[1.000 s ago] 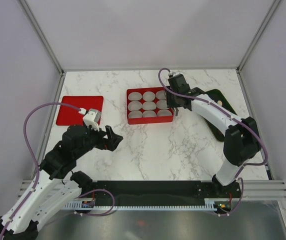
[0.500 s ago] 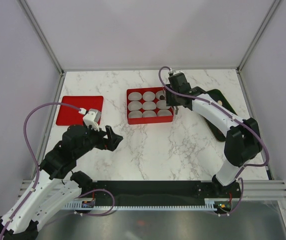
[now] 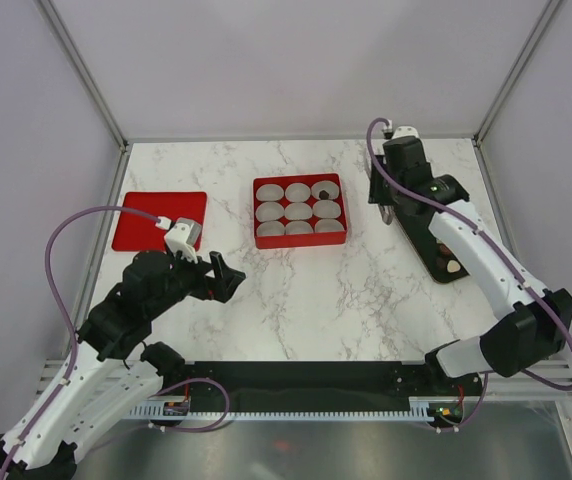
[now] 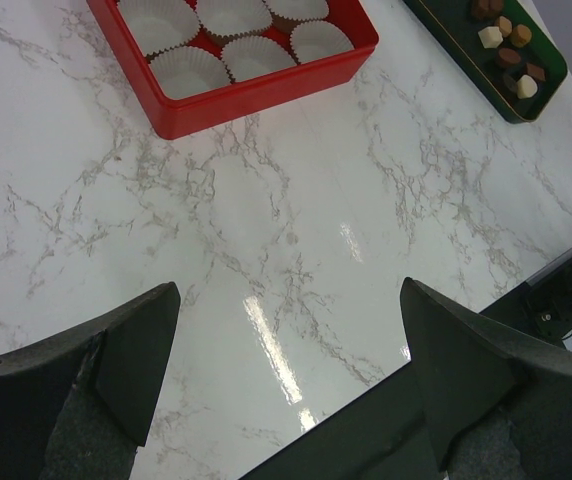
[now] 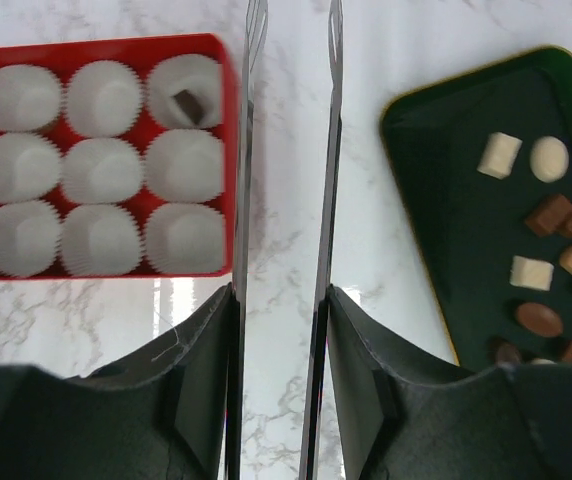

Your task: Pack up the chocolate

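Note:
The red nine-compartment box [image 3: 298, 241] holds white paper cups. One dark brown chocolate [image 3: 323, 190] lies in its far right cup, also seen in the right wrist view [image 5: 188, 105]. Several more chocolates [image 3: 449, 262], brown, tan and cream, lie on the dark green tray [image 3: 436, 195] at the right; they also show in the right wrist view [image 5: 546, 215] and the left wrist view [image 4: 511, 55]. My right gripper [image 3: 386, 210] hovers over bare marble between box and tray, its thin jaws [image 5: 294, 20] slightly apart and empty. My left gripper [image 3: 228, 277] is open and empty over the marble [image 4: 288, 290], near of the box [image 4: 256, 95].
A flat red lid [image 3: 159, 220] lies at the far left of the table. The green tray [image 5: 436, 200] runs along the right edge. Grey walls and metal posts close in the table on three sides.
My right gripper has moved right and back from the box's right column to the gap between box and tray. The dark chocolate now shows in the far right cup. The left arm is still.

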